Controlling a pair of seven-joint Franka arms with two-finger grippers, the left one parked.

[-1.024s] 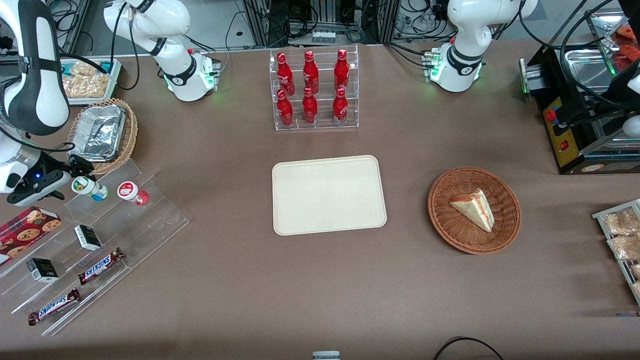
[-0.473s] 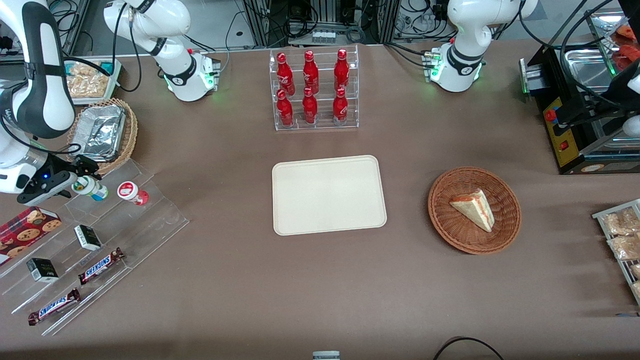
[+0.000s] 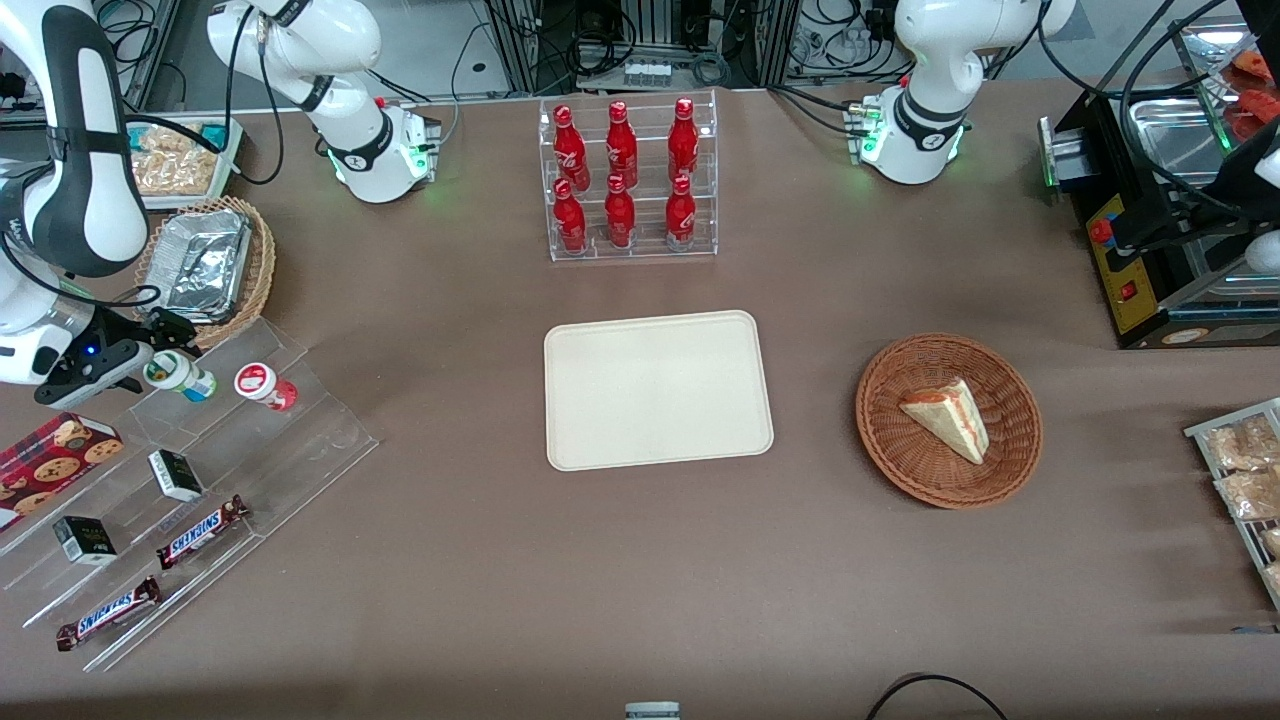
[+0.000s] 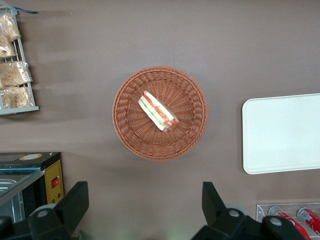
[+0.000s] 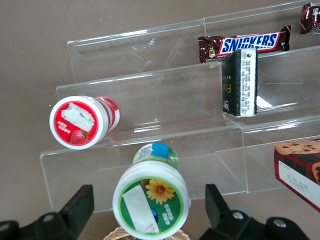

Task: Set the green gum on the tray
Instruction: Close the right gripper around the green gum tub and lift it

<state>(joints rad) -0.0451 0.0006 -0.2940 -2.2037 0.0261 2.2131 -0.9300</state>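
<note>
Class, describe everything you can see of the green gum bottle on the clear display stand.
The green gum is a small white cylindrical bottle, plastic by its look, with a green-rimmed white round lid bearing a sunflower picture and a green-blue label round its body. It lies tilted on the top step of the clear acrylic stand, lid up, beside the red-lidded gum bottle and apart from it. The gripper is open with a finger on each side of the bottle; neither finger visibly touches it.
</note>
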